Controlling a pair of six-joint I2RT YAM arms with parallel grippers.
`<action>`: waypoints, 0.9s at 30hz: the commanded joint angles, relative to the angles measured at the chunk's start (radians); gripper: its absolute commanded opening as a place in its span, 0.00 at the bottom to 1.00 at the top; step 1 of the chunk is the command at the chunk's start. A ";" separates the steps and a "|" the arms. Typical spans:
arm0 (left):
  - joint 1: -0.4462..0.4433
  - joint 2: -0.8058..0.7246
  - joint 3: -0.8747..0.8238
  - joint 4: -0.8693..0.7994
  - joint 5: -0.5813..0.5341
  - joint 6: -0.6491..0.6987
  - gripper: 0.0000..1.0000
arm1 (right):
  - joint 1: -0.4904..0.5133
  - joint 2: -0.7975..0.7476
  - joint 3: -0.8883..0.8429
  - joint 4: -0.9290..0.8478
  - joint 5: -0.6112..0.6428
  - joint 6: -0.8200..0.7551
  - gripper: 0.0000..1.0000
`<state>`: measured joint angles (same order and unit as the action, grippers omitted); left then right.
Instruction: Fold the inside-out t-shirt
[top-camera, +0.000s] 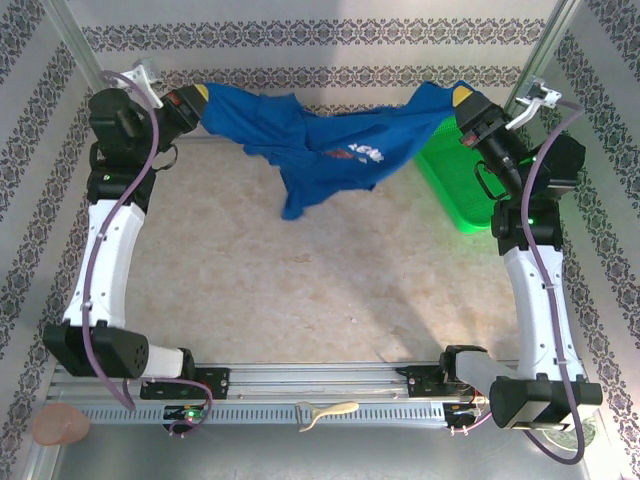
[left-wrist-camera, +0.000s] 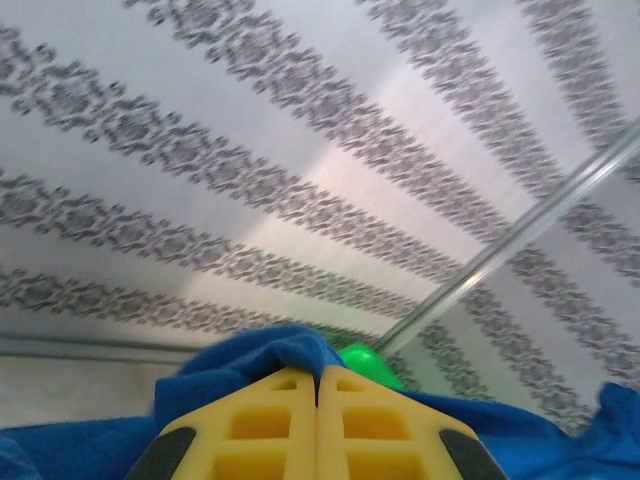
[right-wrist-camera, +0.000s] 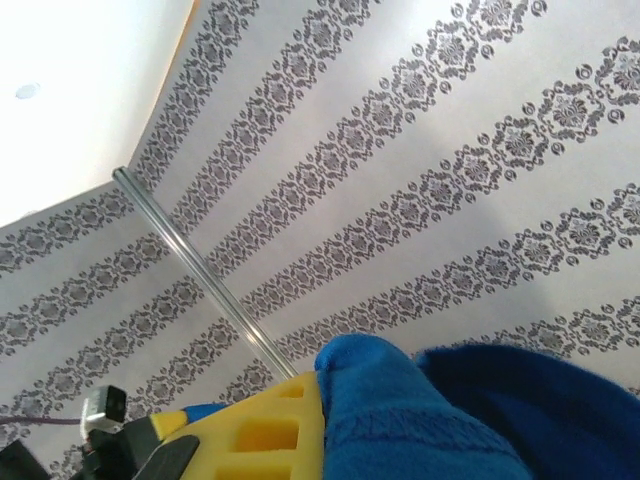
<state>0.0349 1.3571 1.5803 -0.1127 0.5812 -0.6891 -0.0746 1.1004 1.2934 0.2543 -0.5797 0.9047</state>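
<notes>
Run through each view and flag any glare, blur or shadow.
Top external: even light, soft shadows on the table, and the green basket looks glaringly saturated. Left wrist: the wallpaper pattern is smeared by blur, while the yellow left hand looks crisper. Right wrist: the upper-left corner is blown out white, and the t-shirt close to the lens looks slightly soft.

The left gripper (top-camera: 203, 97) is clamped on one end of the shirt (top-camera: 300, 135), and the right gripper (top-camera: 458, 99) on the other. The cloth sags between them, with a flap hanging lowest roughly midway. A basket (top-camera: 452, 190) sits just beside the right gripper, on its near side.
</notes>
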 joint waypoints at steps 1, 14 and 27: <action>0.005 -0.043 -0.045 0.055 0.044 -0.098 0.00 | 0.002 -0.048 -0.003 -0.016 0.043 0.020 0.00; 0.121 0.075 -0.070 -0.099 -0.094 -0.041 0.05 | 0.022 -0.012 0.028 -0.023 0.058 0.034 0.00; -0.097 -0.071 -0.563 -0.049 0.022 0.029 0.70 | 0.201 0.097 0.103 -0.068 0.084 -0.073 0.00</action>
<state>0.0460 1.4052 1.0813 -0.1875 0.6064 -0.7143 0.1009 1.2015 1.3464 0.1493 -0.5240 0.8749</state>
